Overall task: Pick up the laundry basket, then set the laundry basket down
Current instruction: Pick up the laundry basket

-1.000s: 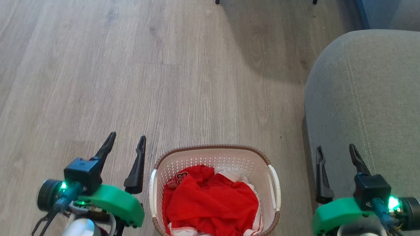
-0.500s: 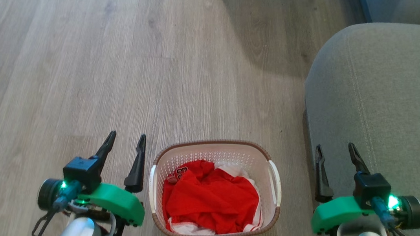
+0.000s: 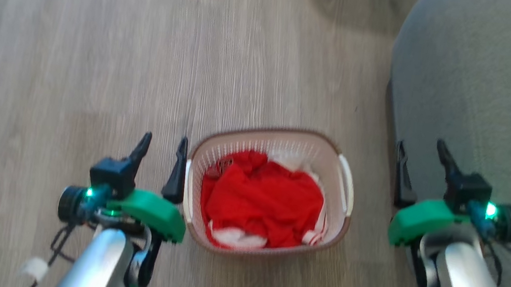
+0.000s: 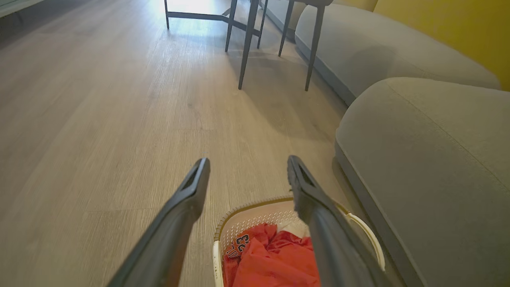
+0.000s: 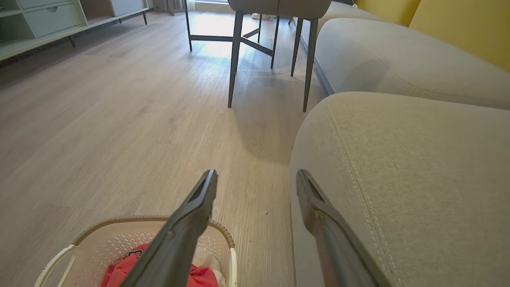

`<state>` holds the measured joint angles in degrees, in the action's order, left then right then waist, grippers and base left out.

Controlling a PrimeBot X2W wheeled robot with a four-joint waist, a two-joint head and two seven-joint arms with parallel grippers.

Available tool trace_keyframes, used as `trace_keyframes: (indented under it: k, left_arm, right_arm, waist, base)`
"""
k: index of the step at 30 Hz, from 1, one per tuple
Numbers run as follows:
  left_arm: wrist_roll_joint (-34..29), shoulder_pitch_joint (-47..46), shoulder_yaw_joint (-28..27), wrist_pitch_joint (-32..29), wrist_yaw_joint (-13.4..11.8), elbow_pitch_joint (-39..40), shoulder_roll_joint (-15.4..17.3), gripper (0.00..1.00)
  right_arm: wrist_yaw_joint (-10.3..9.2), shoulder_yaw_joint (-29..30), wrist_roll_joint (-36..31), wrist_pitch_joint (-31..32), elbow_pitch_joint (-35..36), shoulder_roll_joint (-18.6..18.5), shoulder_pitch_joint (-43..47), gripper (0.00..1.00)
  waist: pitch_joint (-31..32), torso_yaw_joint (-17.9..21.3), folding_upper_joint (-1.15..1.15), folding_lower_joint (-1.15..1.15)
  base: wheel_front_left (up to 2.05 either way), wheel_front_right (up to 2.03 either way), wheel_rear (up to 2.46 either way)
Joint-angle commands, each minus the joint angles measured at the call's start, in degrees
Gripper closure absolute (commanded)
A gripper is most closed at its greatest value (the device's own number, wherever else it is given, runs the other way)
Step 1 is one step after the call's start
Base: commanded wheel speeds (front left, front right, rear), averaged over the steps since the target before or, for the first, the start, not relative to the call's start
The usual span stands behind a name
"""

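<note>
The laundry basket (image 3: 269,129), holding red clothing (image 3: 263,202), is set on the wooden floor (image 3: 102,49) left of the grey sofa (image 3: 482,92). The left gripper (image 3: 165,139) and right gripper (image 3: 420,144), flanking it, are spread wide with nothing held.

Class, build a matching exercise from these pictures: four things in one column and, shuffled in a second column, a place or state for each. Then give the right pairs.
Column A
1. laundry basket
2. red garment
3. left gripper
4. right gripper

Column B
a. open, at the edge of the grey sofa
b. standing on the wood floor
c. crumpled inside the basket
d. open, just left of the basket

Pairs: 1-b, 2-c, 3-d, 4-a
</note>
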<state>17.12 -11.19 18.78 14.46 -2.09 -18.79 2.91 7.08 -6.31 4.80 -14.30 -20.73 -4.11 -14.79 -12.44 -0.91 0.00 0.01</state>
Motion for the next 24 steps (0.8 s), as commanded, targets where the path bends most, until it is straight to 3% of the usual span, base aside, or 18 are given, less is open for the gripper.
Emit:
trace_keyframes:
  k: [1,11,24]
  left_arm:
    - [1.27,-3.22,-1.41,0.54,-0.15,0.14,-0.03,0.00]
    - [4.61,-14.61,1.60,0.54,-0.17,-14.69,-0.03,0.00]
    - [10.82,-27.74,10.02,0.54,1.95,-31.96,-0.03,0.00]
  right_arm:
    - [0.41,-1.66,0.43,-0.70,0.76,-0.70,-2.86,0.00]
    - [0.41,-2.23,5.63,-0.70,-8.55,-1.24,-11.08,0.00]
    - [0.41,-6.46,8.94,-0.70,-24.13,-1.47,-23.29,0.00]
  waist:
    - [-5.33,-0.40,0.00,-0.01]
    - [-17.74,-1.14,0.00,-0.01]
    - [-29.09,-1.97,0.00,-0.01]
  base:
    - [0.00,0.00,0.00]
    - [0.00,0.00,0.00]
    - [0.00,0.00,0.00]
